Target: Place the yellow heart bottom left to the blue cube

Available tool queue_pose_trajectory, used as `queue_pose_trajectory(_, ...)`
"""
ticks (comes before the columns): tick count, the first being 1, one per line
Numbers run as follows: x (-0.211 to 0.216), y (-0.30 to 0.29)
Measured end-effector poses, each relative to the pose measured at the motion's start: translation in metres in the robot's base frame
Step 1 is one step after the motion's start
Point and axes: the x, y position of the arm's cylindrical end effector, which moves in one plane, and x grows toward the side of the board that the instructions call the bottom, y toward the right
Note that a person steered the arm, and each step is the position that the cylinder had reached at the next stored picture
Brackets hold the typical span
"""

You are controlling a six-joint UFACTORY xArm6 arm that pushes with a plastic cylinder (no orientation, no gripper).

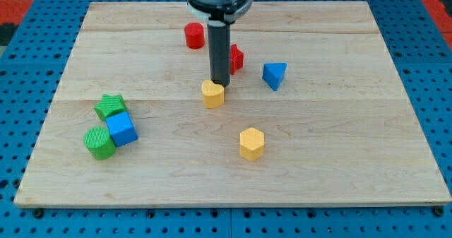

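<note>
Red block [236, 58] sits half hidden behind the rod above my tip [220, 85].

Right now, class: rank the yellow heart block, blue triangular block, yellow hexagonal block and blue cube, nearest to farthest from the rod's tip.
From my tip:
1. Yellow heart block, touching, just below-left.
2. Blue triangular block, to the view's right.
3. Yellow hexagonal block, toward the view's bottom.
4. Blue cube, far at the view's lower left.

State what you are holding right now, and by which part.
Nothing is held: I have no gripper. My tip stands at the upper right edge of the yellow heart, apparently touching it, ready to push toward the blue cube.
</note>
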Motion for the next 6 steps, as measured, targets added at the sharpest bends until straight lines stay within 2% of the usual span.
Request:
queue_pose_trajectory(2, 0.064, -0.085)
queue_pose_trajectory(3, 0.025, -0.055)
queue_pose_trajectory(4, 0.066, -0.034)
queue_pose_trajectory(5, 0.108, -0.050)
queue_pose_trajectory(6, 0.108, -0.127)
